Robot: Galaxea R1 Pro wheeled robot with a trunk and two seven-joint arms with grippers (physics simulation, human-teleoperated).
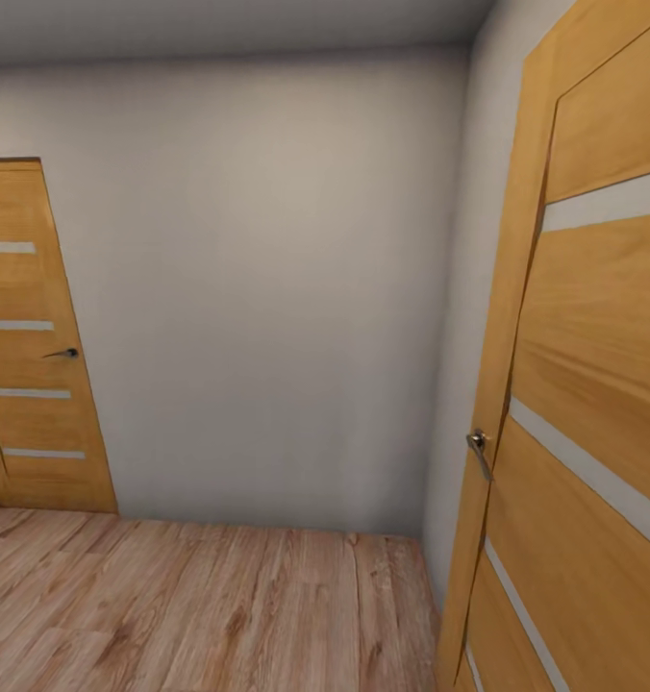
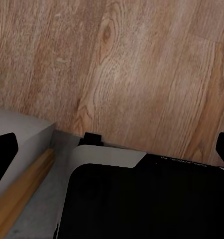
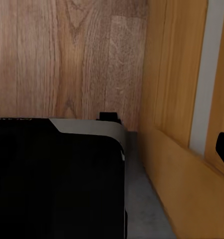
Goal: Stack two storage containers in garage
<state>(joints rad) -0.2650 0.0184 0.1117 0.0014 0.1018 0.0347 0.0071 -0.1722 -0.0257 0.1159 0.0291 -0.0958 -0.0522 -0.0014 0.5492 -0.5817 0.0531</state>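
Head view: a grey wall [image 1: 267, 288], plank floor [image 1: 171, 605], a far door [image 1: 37, 346] and a near door [image 1: 585, 404], so the robot looks in transit, no container placed. Left wrist view: planks, robot base [image 2: 142, 199]. Right wrist view: the near door just beside the base. Whether either claw is apart or together I cannot tell, nor where the containers are.

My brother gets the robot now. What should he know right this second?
End effectors: I can't tell whether either is open or shut, and nothing shows in them.
Where: a hallway corner with a light wood floor and grey wall; a wooden door on the left, another wooden door close on the right, the robot's base beside it.
Boxes: not in these pictures.
Done: nothing I can confirm.
Left: get both boxes stacked in the garage.
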